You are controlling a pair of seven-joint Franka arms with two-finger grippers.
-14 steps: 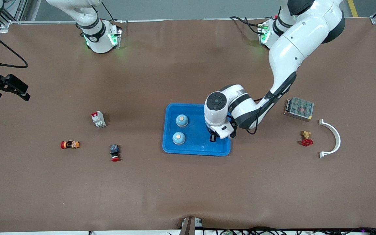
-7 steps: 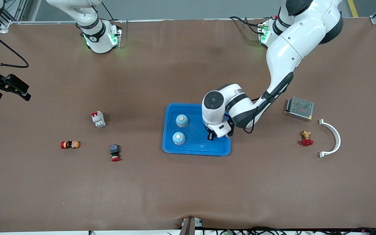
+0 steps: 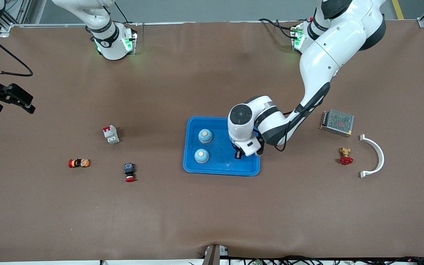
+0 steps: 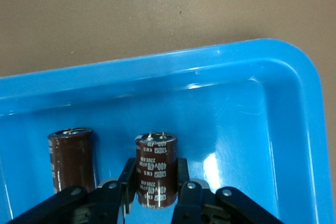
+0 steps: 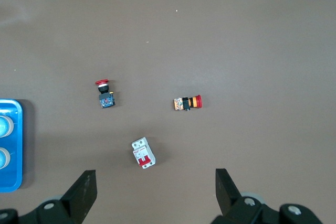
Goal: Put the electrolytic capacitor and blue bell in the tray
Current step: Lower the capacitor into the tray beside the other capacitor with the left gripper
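Left wrist view showed the left pincer (image 4: 156, 195) clamped narrowly on an electrolytic capacitor (image 4: 156, 169), upright inside the tray (image 4: 294, 129), lower centre of frame. Could have knocked the second capacitor (image 4: 72, 158) just beside on release. Saw the right pincer (image 5: 156, 192) spread wide, empty, waiting over the surface (image 5: 252, 40).
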